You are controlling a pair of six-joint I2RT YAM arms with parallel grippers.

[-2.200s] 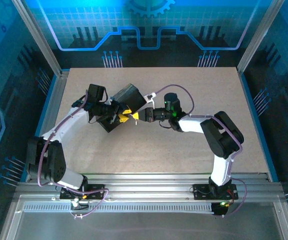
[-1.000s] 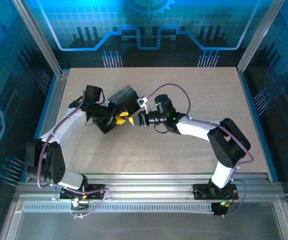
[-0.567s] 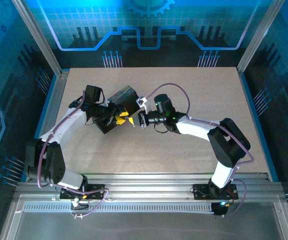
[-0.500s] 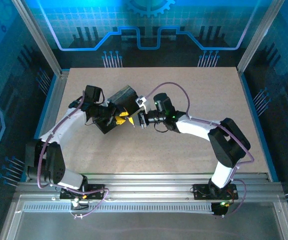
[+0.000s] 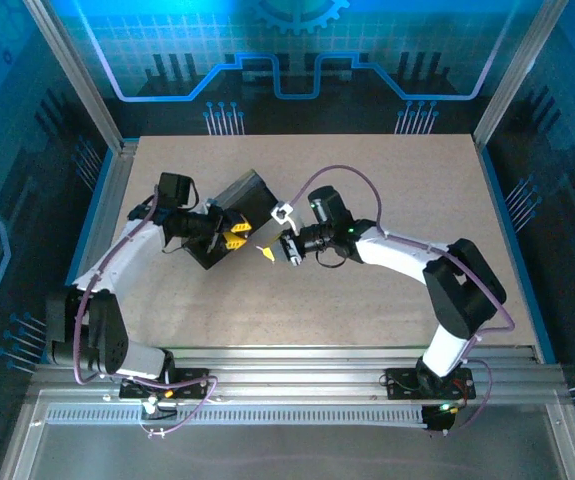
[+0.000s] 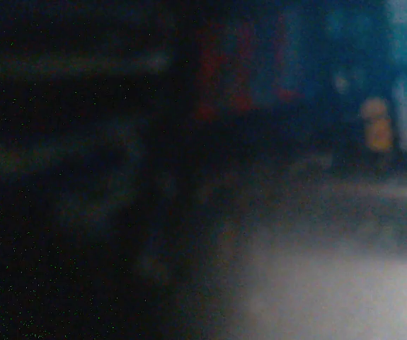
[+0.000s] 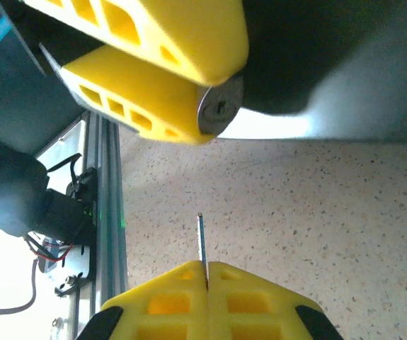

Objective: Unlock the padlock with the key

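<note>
Left gripper (image 5: 231, 237) clamps the padlock (image 7: 216, 113), keyhole (image 7: 221, 108) facing outward. Right gripper (image 7: 205, 268), fingers pinching the key (image 7: 200, 237), should line the blade up with the keyhole, then advance straight.

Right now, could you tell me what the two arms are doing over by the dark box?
The left gripper holds the padlock between its yellow fingers, just off the dark box, with the keyhole end turned toward the other arm. The right gripper is shut on the key, whose blade points up at that keyhole. There is a clear gap between the key tip and the padlock, so the key is not yet inserted.
</note>
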